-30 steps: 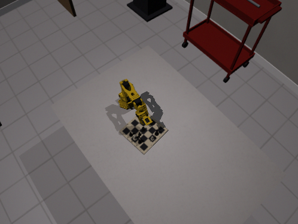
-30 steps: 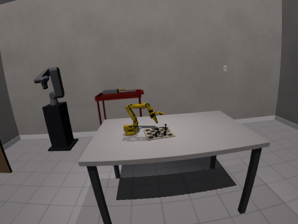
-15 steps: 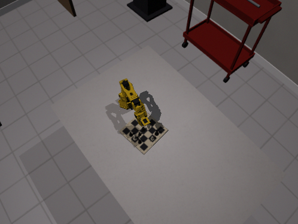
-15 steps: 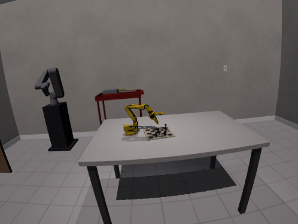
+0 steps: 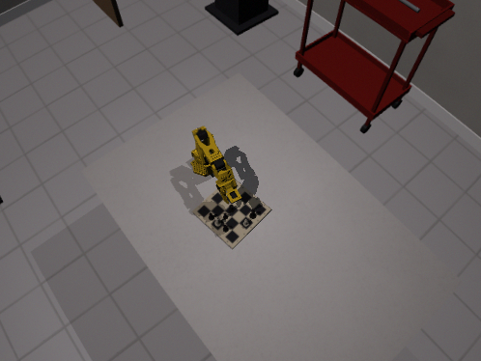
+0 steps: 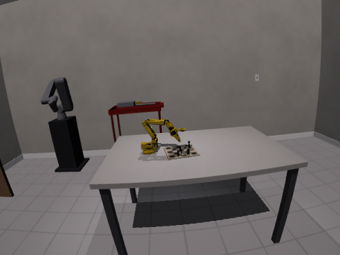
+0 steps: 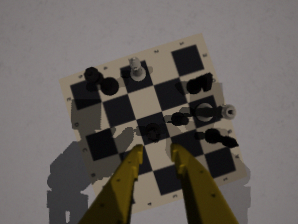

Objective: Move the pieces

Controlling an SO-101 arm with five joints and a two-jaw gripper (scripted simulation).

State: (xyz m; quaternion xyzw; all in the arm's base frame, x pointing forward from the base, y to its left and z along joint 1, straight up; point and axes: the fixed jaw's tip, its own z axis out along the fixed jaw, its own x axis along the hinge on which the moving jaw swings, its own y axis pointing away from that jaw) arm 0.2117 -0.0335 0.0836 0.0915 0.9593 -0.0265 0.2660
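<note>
The small chessboard (image 7: 152, 117) lies on the grey table and fills the wrist view; it also shows in the top view (image 5: 233, 217) and the exterior view (image 6: 181, 151). Several black pieces and two white ones stand on it. My gripper (image 7: 155, 150) hovers above the board's near side, its fingers a little apart with nothing between them. A black piece (image 7: 152, 131) stands just ahead of the fingertips. A white piece (image 7: 136, 70) stands at the far edge, with one black piece (image 7: 102, 81) to its left. A cluster of black pieces (image 7: 202, 112) stands on the right. The edge letters are too small to read.
The yellow arm's base (image 5: 203, 156) sits on the table just behind the board. A red cart (image 5: 372, 53) and a grey robot on a black pedestal (image 6: 63, 136) stand on the floor away from the table.
</note>
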